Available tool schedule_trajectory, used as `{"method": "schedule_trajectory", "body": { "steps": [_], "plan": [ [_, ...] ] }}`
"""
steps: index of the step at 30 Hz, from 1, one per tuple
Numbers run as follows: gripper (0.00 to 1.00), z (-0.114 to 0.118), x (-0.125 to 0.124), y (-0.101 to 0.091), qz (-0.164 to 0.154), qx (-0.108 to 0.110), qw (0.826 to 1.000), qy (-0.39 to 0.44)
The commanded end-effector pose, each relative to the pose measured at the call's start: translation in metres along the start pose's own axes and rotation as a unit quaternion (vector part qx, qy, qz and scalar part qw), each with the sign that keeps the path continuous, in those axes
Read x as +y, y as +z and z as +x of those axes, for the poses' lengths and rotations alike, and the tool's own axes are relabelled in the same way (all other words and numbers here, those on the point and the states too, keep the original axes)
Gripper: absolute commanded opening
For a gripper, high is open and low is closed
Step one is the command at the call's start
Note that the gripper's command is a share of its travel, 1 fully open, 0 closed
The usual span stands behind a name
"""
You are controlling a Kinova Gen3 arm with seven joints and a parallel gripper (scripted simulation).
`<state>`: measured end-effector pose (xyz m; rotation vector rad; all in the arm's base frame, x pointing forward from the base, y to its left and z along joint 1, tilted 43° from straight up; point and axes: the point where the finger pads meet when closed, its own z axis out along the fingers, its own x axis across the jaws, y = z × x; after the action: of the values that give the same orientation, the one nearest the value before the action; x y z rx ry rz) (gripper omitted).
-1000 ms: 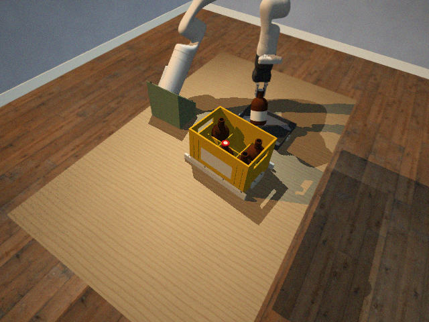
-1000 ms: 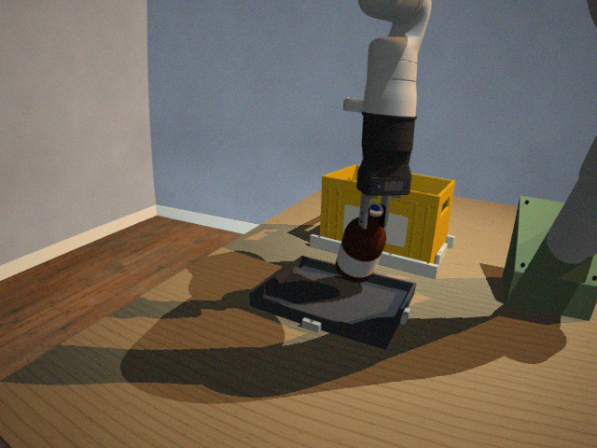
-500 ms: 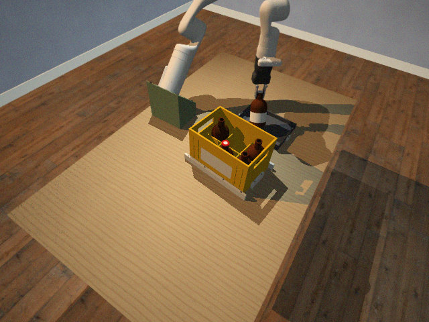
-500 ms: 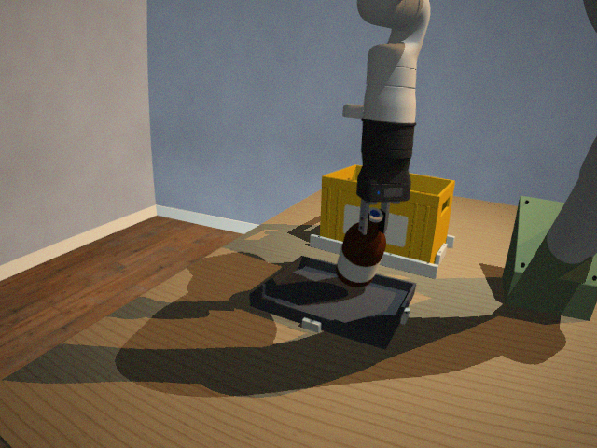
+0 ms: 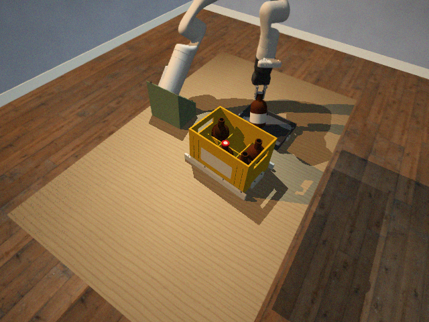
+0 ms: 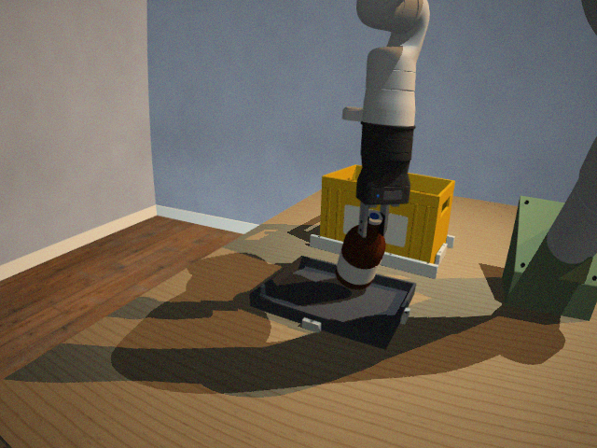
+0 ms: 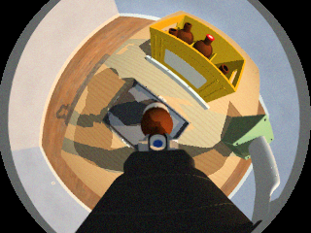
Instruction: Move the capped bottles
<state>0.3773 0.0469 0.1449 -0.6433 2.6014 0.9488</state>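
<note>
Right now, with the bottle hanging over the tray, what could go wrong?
1. The gripper holds the capped bottle only by its neck, and it hangs tilted; released like this, it may topple on the tray.
2. The tray is loose, so a skewed touchdown could shove it.
3. A red-capped bottle remains in the crate.

Bright, hard long shadows; wrist cam fisheye-warped.

The arm is arched high, with the forearm and wrist pointed straight down. The gripper [image 6: 370,222] is clamped by its fingers [image 5: 260,92] on the neck of a capped bottle [image 6: 360,258], which is hung slightly tilted beneath it.
</note>
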Motion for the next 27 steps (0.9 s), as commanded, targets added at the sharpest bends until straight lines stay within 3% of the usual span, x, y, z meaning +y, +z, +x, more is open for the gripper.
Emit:
{"method": "schedule_trajectory", "body": {
  "steps": [1, 27],
  "plan": [
    [0.0, 0.0001, 0.0, 0.001, 0.0, 0.0, 1.0, 0.0],
    [0.0, -0.0001, -0.0003, 0.0084, 0.0, 0.0, 1.0, 0.0]
  ]
}}
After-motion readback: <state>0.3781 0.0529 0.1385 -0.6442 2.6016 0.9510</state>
